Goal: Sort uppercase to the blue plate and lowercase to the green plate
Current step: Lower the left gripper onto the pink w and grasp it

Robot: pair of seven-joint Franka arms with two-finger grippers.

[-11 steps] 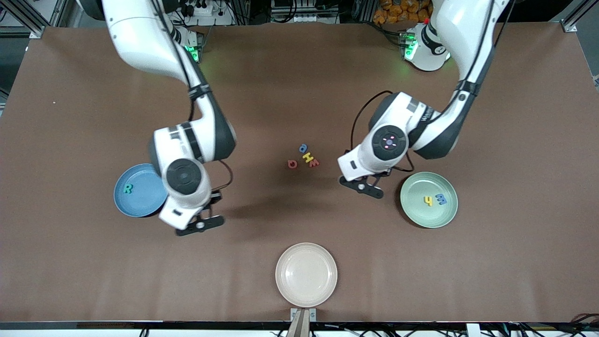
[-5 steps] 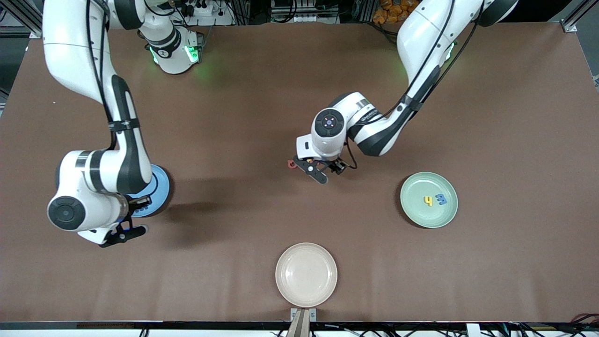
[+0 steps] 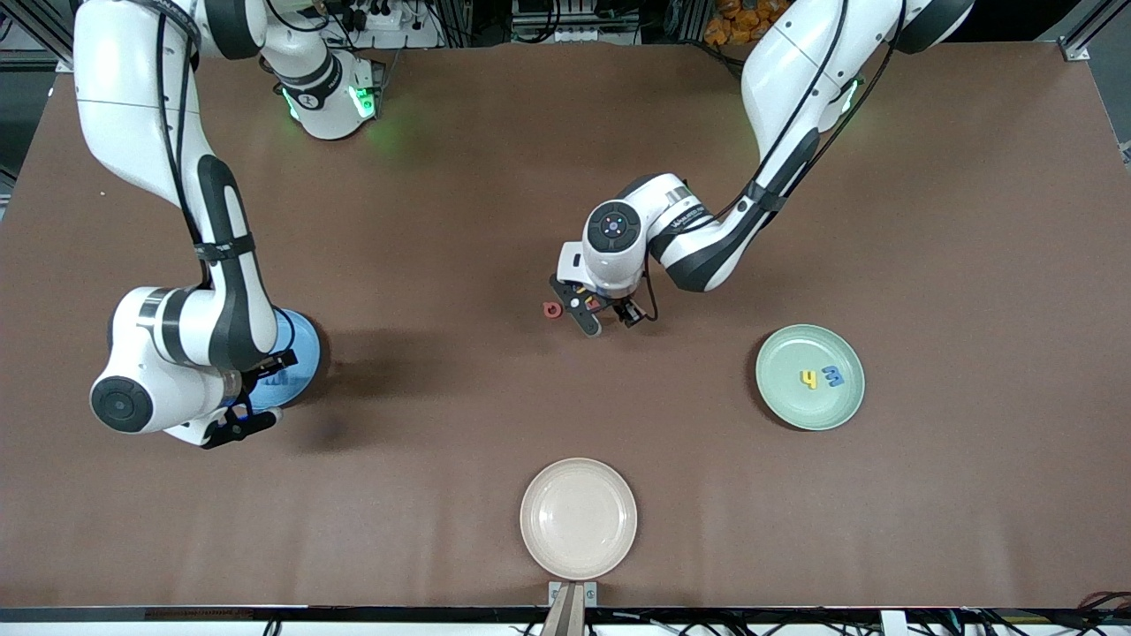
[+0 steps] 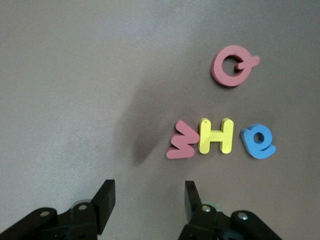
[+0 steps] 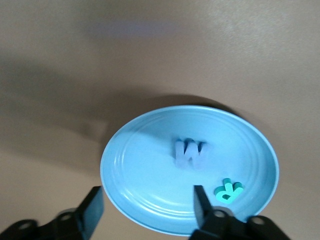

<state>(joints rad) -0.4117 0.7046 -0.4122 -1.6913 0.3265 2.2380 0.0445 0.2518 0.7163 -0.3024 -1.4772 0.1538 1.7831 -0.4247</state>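
Observation:
The blue plate [image 5: 135,160] holds a blue W [image 5: 191,153] and a green R [image 5: 228,190]. In the front view the right arm hides most of the blue plate [image 3: 300,340]. My right gripper [image 5: 147,202] is open and empty over the plate's edge [image 3: 252,397]. My left gripper [image 4: 150,200] is open and empty over the table's middle [image 3: 605,316], beside a red Q [image 4: 232,65], a red letter [image 4: 182,140], a yellow H [image 4: 216,136] and a rounded blue letter [image 4: 257,141]. In the front view only the Q [image 3: 552,310] shows. The green plate [image 3: 795,406] holds a yellow h [image 3: 808,380] and a blue m [image 3: 832,376].
A cream-white plate [image 3: 578,518] lies near the table's front edge, nearer to the camera than the letter group. The brown table runs bare between the plates.
My left gripper has moved from beside the green plate to the middle letters. My right arm has swung to the blue plate, where a blue W now lies beside the R.

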